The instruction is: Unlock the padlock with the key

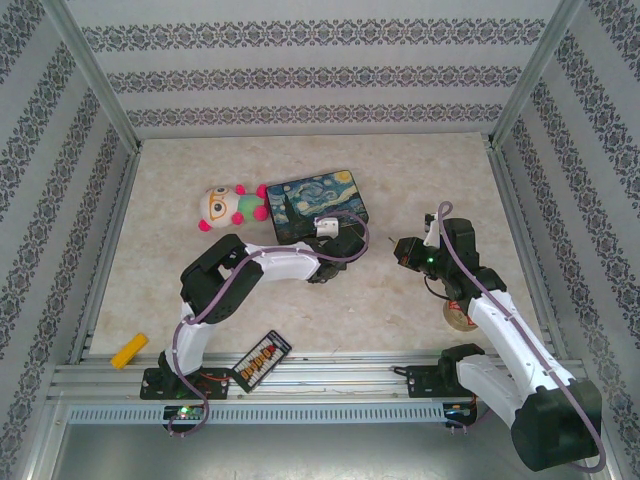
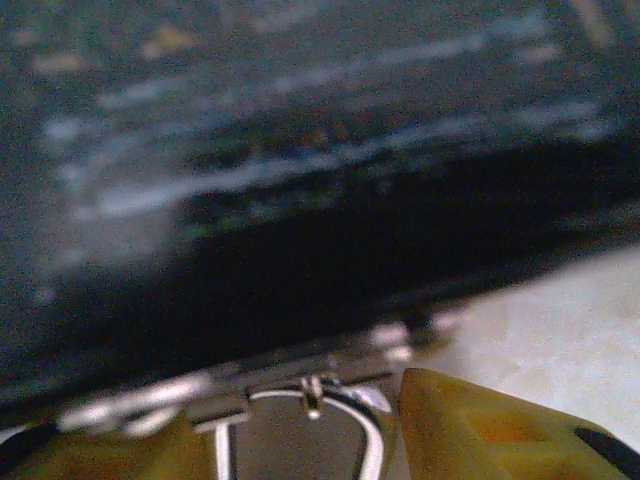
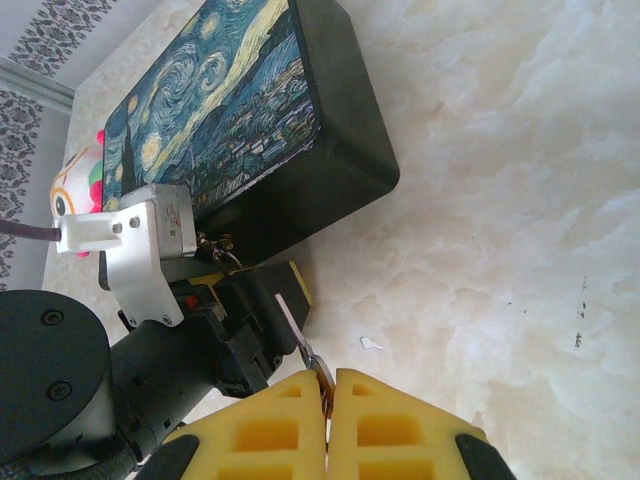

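Two R fingers [image 3: 262,432] tight on key [image 3: 294,326]

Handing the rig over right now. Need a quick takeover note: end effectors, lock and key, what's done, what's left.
Left end effector: still closing on the padlock, its shackle at the painted box front edge.
Right end effector: shut on the key, blade aimed at the left fingers, tip well short of them.
Done: key grasped.
Left: grasp lock, find keyhole (not visible), insert, turn, open shackle.

One tin box [image 1: 318,207], one doll [image 1: 232,206], one yellow block [image 1: 129,351], one bead frame [image 1: 262,360], one padlock [image 3: 228,257], one key [image 3: 293,325]
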### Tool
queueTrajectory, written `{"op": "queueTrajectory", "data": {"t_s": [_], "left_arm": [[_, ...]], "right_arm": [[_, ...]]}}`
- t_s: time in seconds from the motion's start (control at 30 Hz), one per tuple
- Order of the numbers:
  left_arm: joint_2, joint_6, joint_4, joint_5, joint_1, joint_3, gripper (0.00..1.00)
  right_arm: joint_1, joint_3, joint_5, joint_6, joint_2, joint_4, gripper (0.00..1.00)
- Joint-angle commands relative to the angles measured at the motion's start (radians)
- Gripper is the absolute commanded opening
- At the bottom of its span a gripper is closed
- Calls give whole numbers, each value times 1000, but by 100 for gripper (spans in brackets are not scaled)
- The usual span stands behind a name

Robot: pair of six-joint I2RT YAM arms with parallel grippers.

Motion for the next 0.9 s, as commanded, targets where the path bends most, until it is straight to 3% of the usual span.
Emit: {"op": "queueTrajectory", "data": {"t_s": [0.0,0.27,0.53,0.87], "left_arm": [[47,-12,-45,46,-23,12,45],[59,7,-142,3,-36,59,41],[59,13,-113,3,-38,54,27],[-2,15,-23,112,-38,43,19]], "right_arm": [[-11,-1,-17,9,10,22,0],[-11,7,-25,12,24,32,0],[-12,2,-25,6,27,36,0],[3,-139,-19,5,18,150,0]]}}
